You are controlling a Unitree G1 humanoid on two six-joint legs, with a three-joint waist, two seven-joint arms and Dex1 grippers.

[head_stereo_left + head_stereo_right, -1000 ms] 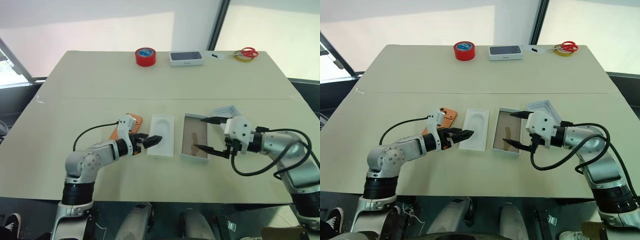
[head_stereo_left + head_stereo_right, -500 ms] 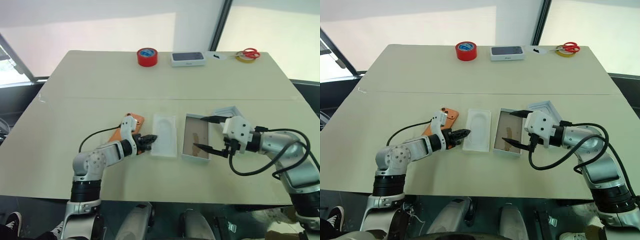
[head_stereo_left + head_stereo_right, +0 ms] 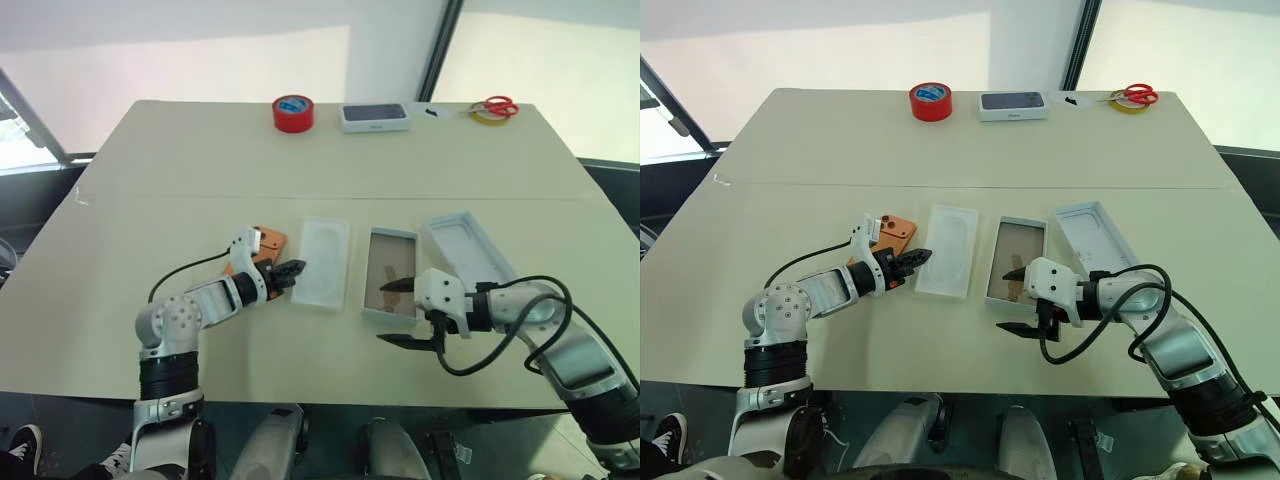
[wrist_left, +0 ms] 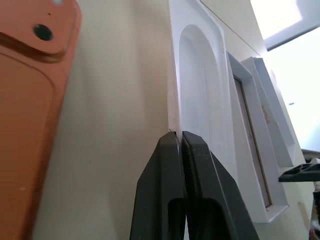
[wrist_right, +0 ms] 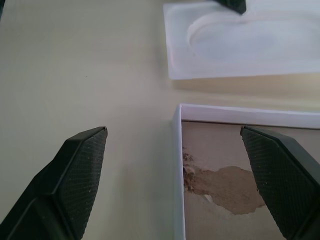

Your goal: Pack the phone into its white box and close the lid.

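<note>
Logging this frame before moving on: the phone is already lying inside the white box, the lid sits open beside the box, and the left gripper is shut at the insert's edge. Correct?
Not quite. The phone lies on the table, not in the white box, as the left eye view shows. The lid and left gripper are as stated.

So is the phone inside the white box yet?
No, it is out. The white box shows only its bare brown floor, and the orange phone lies on the table past the white insert.

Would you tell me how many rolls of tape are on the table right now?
2, both along the table's far edge: a red roll left of the dark-topped box, and a yellowish roll under the red scissors.
</note>
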